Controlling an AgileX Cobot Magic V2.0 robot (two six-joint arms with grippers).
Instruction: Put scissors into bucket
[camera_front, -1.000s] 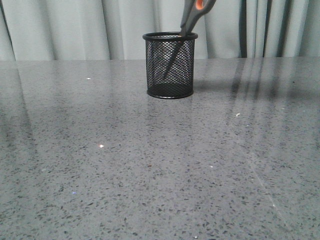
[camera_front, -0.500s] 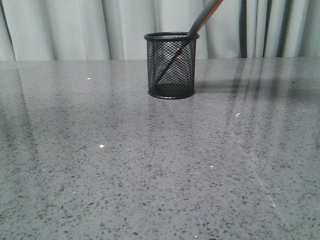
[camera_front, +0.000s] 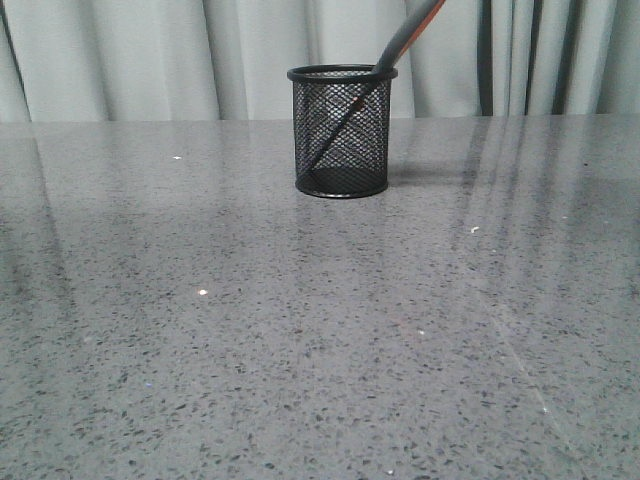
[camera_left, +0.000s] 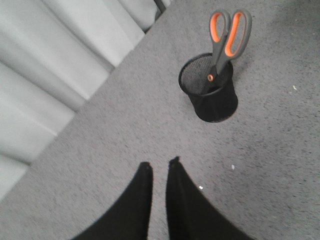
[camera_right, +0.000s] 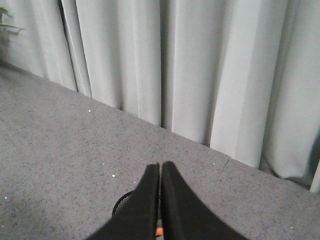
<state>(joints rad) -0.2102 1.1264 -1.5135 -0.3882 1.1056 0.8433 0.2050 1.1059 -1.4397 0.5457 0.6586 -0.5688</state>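
The bucket (camera_front: 342, 130) is black wire mesh, see-through, with a solid smooth rim and base that look like painted metal. The scissors (camera_left: 226, 42) have matt grey plastic handle loops lined in brighter orange. The table (camera_front: 300, 330) looks like polished speckled grey stone, glossy enough to carry pale streaks of reflection. Behind it hangs a curtain (camera_front: 150, 55) of soft, matt, pale cloth in folds. The left gripper (camera_left: 159, 167) has matt black fingers.
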